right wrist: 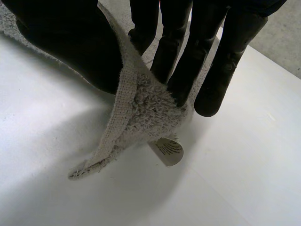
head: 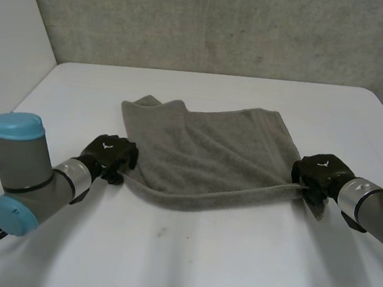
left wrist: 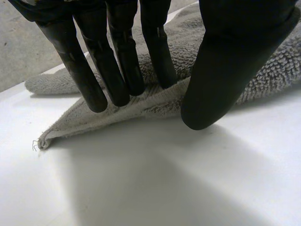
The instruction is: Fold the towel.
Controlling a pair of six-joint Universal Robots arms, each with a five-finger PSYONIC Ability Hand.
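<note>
A: Your left hand [head: 109,154] is pinching the near-left corner of the grey towel [head: 204,151]. Fingers [left wrist: 117,70] are lying on top, thumb [left wrist: 225,61] is pressing in from the other side, and the cloth is caught between them.
B: Agreeing. Your right hand [head: 321,175] is doing the same at the near-right corner, with the thumb on one face and the fingers on the other. Terry is bunching in the pinch and the corner tip is hanging free below.
A: Why there? My read: you're taking both near corners so you're controlling the whole near edge as one line, ready for carrying it over to the far edge for a half fold.
B: That edge is sagging in the middle between your hands, so you're holding it slack, not taut. It seems to be hanging just off the white table [head: 188,252], going by the shadow under it.
A: The towel is lying mid-table between your two arms. It's mostly flat, the far edge is resting on the table, and the far-left corner is rumpling into a small hump.
B: It's looking thick, looped terry with a flat woven band running along the hem. A small white care label [right wrist: 168,151] is sticking out under the right corner, near your fingertips.
A: I'm judging the fold not yet made. It's looking like one layer, apart from that rumple.
B: Flagging the rumple, since it's probably going to be throwing the halves off unless you're smoothing it.
</note>
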